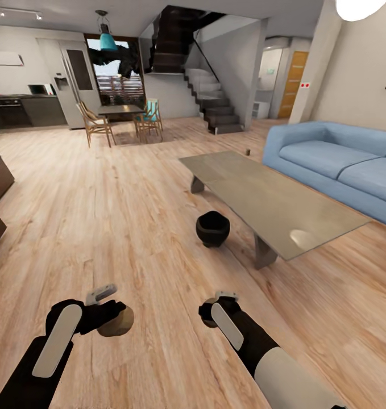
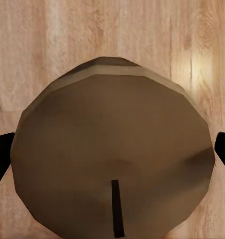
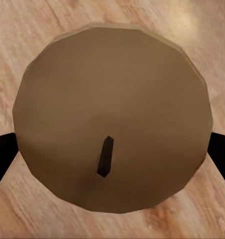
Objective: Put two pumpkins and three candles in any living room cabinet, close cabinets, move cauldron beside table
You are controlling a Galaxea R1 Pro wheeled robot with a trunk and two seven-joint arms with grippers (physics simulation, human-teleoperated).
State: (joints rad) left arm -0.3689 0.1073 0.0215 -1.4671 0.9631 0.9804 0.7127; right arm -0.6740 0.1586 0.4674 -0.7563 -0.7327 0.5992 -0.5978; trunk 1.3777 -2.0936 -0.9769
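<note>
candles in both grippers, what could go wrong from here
1. Each gripper, left and right, pinches a wide candle by its edges; a jolt while driving could drop one onto the floor.
2. With both grippers full, opening a cabinet door looks awkward.
3. The cauldron sits just ahead beside the table; driving forward could knock it away.

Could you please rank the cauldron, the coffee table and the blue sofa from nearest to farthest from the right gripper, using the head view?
From the right gripper:
1. cauldron, on the floor just ahead.
2. coffee table, beyond it, to the right.
3. blue sofa, behind the table.
</note>
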